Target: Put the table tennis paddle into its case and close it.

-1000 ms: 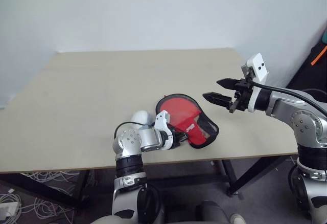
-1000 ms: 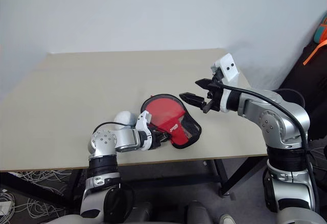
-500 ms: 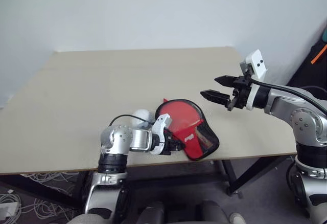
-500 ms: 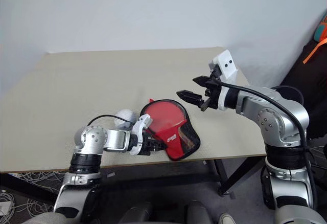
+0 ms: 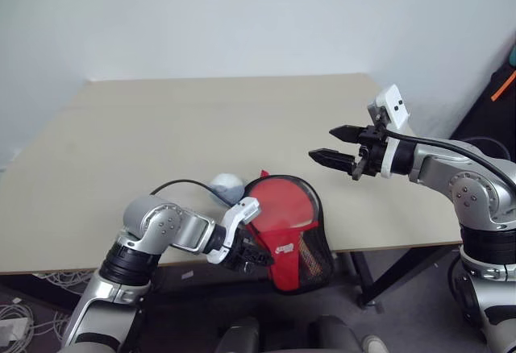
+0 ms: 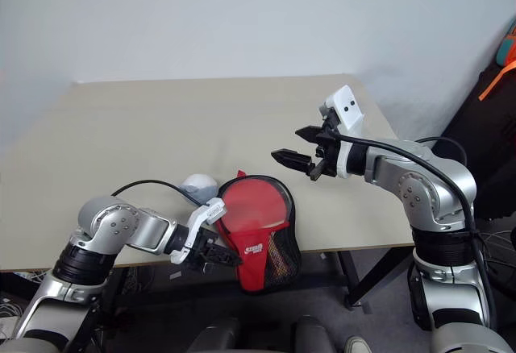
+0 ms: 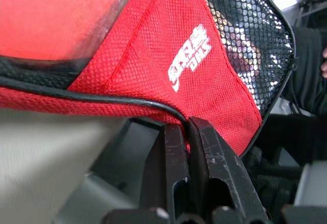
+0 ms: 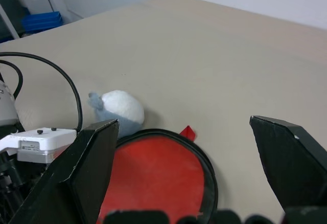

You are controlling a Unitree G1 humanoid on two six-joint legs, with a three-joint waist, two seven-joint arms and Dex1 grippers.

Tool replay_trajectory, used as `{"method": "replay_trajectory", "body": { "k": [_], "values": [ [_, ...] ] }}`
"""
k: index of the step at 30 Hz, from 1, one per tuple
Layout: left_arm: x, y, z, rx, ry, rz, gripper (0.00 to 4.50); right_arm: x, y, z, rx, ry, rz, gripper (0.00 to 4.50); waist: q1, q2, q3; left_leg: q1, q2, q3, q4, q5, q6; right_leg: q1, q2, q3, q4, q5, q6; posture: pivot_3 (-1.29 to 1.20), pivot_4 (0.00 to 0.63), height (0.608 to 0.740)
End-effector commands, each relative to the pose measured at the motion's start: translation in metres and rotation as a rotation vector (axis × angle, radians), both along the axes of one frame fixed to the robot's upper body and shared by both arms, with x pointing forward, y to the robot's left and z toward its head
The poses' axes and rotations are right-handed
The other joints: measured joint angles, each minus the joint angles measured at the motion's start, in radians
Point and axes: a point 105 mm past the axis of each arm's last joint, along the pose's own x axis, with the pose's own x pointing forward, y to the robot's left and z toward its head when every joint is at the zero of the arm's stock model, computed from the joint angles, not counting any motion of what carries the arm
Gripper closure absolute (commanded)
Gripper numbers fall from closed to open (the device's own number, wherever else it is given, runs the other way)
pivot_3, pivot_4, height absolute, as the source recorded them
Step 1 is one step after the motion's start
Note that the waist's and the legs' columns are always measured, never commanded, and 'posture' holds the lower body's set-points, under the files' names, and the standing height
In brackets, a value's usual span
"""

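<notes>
The case (image 5: 297, 248), red fabric with a white logo and a dark mesh panel, lies at the table's front edge, and its lower half hangs over it. Inside its black-rimmed opening I see the table tennis paddle's smooth red face (image 5: 278, 202); the handle shows through the mesh. My left gripper (image 5: 248, 256) is shut on the case's left edge, and the left wrist view shows the black fingers (image 7: 171, 147) pinching the piped rim. Hovering above the table to the right of the case, my right gripper (image 5: 321, 143) is open with nothing between its fingers.
A small white and grey soft object (image 5: 226, 184) sits on the beige table (image 5: 201, 119) just left of the case. A black cable (image 5: 181, 182) loops from my left arm beside it. Beyond the table's front edge the floor holds cables.
My left gripper has drawn back and leftward with the case, dragging it to the front edge so that it now tips over it. The right gripper has stayed in place, still open.
</notes>
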Motion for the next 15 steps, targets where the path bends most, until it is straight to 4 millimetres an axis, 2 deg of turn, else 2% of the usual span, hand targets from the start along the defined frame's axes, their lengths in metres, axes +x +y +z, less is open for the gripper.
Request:
{"method": "replay_trajectory", "body": {
  "k": [1,9,15],
  "values": [
    [-0.008,0.001,0.008,-0.016,-0.003,-0.054,4.46,-0.001,0.003,0.012,0.016,-0.048,0.024,0.03,-0.001,0.0,0.0,0.0,0.0,0.0,0.0,0.0,0.0,0.0,0.0,0.0,0.0,0.0,0.0,0.0,0.0,0.739],
    [-0.01,0.017,0.0,0.042,0.0,-0.033,4.46,-0.001,0.005,0.01,0.012,-0.041,0.038,0.03,-0.001,0.0,0.001,0.0,0.0,0.0,0.0,0.0,0.0,0.0,0.0,0.0,0.0,0.0,0.0,0.0,0.0,0.739],
    [-0.009,0.019,-0.001,0.043,-0.014,-0.027,4.46,0.0,0.007,0.008,0.012,-0.039,0.045,0.03,-0.001,0.001,0.001,0.0,0.001,0.0,0.0,0.0,0.0,0.0,0.0,0.0,0.0,0.0,0.0,0.0,0.0,0.739]
  ]
}}
